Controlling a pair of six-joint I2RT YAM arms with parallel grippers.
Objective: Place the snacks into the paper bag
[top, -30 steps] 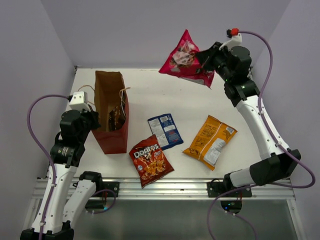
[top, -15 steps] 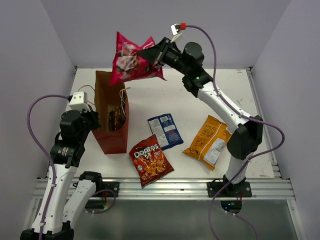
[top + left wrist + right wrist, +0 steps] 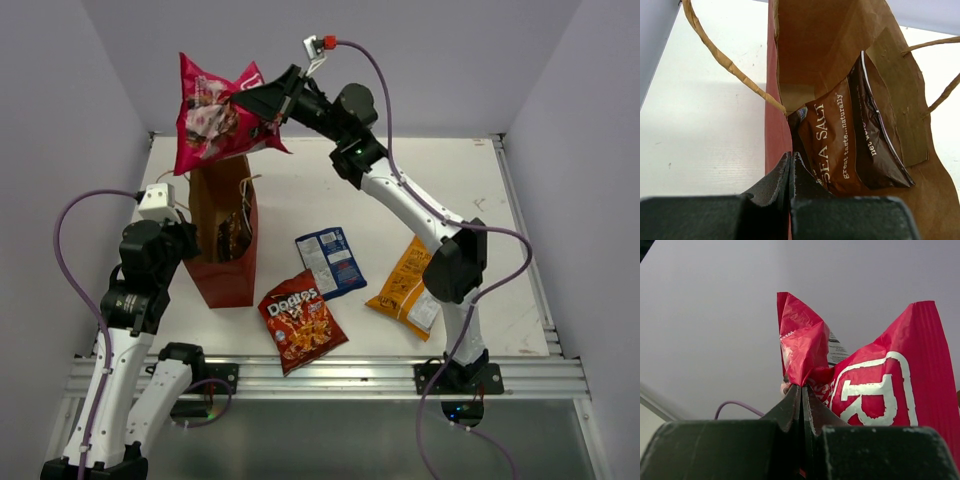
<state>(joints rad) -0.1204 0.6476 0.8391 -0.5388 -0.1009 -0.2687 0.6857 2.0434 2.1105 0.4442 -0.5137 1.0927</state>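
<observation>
Top external view: your right gripper (image 3: 268, 110) is clamped tight on one side of the pink pkt (image 3: 210, 125), arm stretched across to the left side of the table (image 3: 400, 190). The pkt hangs up in the air, and from this angle its lower edge overlaps the far end of the paper bag (image 3: 228, 285); can't tell how much gap there is btwn them. Right wrist view confirms it: fingers closed together w/ crinkled foil of the pink pkt (image 3: 875, 385) pinched at the tips of the right gripper (image 3: 801, 387). Your left gripper (image 3: 190, 248) sits at the bag's left wall; in the left wrist view the left gripper (image 3: 791, 159) is closed on that wall of the paper bag (image 3: 774, 125), one finger outside, one inside. The bag stands upright, mouth open, twisted handle (image 3: 725, 62) flopped out to the side. Dark brown pkt (image 3: 850, 145) is already inside, leaning vs. the right wall. On the table, right of the bag: blue-and-white pkt (image 3: 331, 262), Doritos pkt (image 3: 300, 320) just nearer you and overlapping its corner, and orange-yellow pkt (image 3: 395, 290) further right, partly hidden by your right arm.
</observation>
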